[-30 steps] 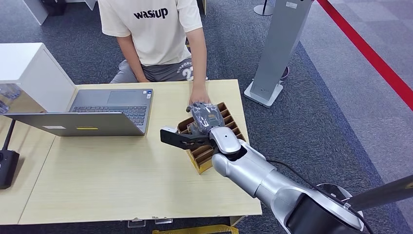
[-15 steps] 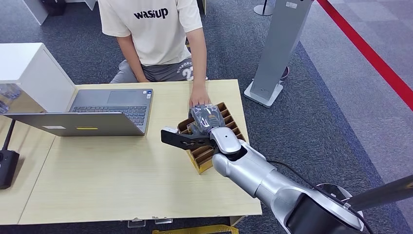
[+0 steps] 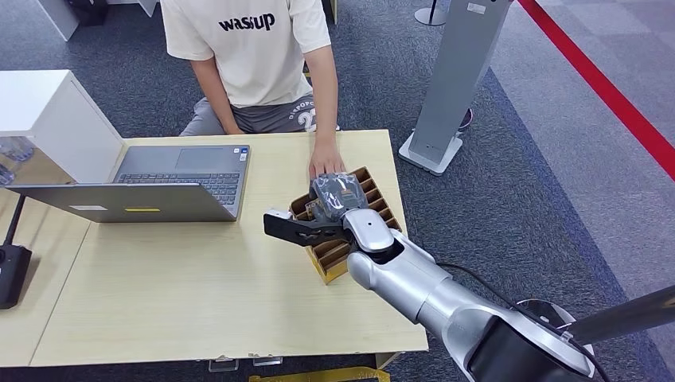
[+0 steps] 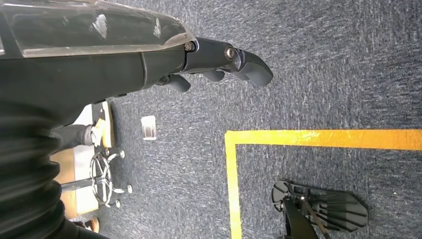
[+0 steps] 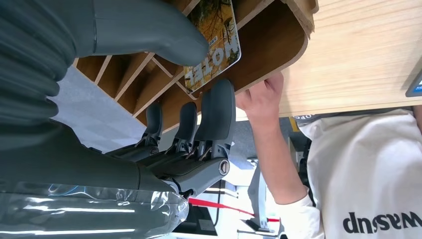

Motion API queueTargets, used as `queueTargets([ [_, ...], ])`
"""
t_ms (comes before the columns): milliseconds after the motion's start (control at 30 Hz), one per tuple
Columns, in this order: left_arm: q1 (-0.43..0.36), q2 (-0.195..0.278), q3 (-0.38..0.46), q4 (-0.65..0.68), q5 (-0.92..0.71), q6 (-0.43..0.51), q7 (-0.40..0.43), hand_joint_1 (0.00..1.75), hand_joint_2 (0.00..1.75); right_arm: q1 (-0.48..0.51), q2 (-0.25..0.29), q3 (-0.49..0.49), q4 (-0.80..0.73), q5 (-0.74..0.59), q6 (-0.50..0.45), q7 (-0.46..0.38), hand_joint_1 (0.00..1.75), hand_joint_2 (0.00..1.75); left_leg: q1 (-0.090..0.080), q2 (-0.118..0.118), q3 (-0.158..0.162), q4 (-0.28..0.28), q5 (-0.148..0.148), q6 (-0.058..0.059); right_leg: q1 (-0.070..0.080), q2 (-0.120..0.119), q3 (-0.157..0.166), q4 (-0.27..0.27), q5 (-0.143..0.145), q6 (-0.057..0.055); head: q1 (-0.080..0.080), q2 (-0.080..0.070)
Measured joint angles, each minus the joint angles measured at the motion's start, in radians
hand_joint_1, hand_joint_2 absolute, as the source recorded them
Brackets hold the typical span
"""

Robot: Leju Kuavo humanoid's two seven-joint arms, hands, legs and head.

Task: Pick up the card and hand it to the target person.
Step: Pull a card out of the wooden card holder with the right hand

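Note:
My right hand (image 3: 336,195) reaches down into a wooden slotted organizer (image 3: 334,267) at the table's right edge. In the right wrist view a card (image 5: 214,45) with a yellow-brown picture and white letters stands in a slot, and my thumb (image 5: 164,35) and fingers are still apart around it. The target person (image 3: 247,48), in a white T-shirt, sits across the table. One hand of theirs (image 3: 325,163) rests at the organizer's far end, close to my fingers. My left hand (image 4: 224,62) hangs over the carpet, holding nothing, its fingers loosely bent.
An open laptop (image 3: 159,183) stands on the wooden table (image 3: 199,294) to the left of the organizer. A white cabinet (image 3: 48,111) is at the far left. A grey pillar stand (image 3: 454,79) rises on the carpet to the right, beyond the table.
My right hand has shifted very slightly toward me over the organizer. The person's hand stays at the far end.

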Motion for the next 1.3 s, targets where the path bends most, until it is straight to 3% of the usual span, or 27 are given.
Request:
queueTargets([
  [100,0.0,0.0,0.0,0.0,0.0,0.0,0.0,0.0,1.75,0.001,0.0,0.0,0.0,0.0,0.001,0.0,0.91,1.75,0.0,0.0,0.0,0.0,0.0,0.0,0.0,0.0,0.0,0.0,0.0,0.0,0.0,0.0],
  [367,0.001,0.0,0.0,0.0,0.0,0.002,0.0,0.0,1.75,0.002,0.002,0.001,0.0,-0.003,0.009,-0.005,0.94,1.75,0.0,0.0,0.0,0.0,0.0,0.0,0.0,0.0,0.0,0.0,0.0,0.0,0.0,0.0],
  [733,0.001,0.0,0.0,0.0,0.0,0.003,-0.002,0.0,1.75,0.002,0.003,0.001,0.0,-0.005,0.01,-0.007,1.32,1.75,0.0,0.0,0.0,0.0,0.0,0.0,0.0,0.0,0.0,0.0,0.0,0.0,0.0,0.0],
  [1067,0.003,0.0,0.0,0.0,0.0,0.003,-0.003,0.0,1.75,0.001,0.003,0.0,0.0,-0.015,0.011,-0.01,1.29,1.75,0.0,0.0,0.0,0.0,0.0,0.0,0.0,0.0,0.0,0.0,0.0,0.0,0.0,0.0],
  [1300,0.005,0.0,0.0,0.0,0.0,0.004,-0.003,0.0,1.75,0.001,0.003,0.001,0.0,-0.018,0.012,-0.01,1.46,1.75,0.0,0.0,0.0,0.0,0.0,0.0,0.0,0.0,0.0,0.0,0.0,0.0,0.0,0.0],
])
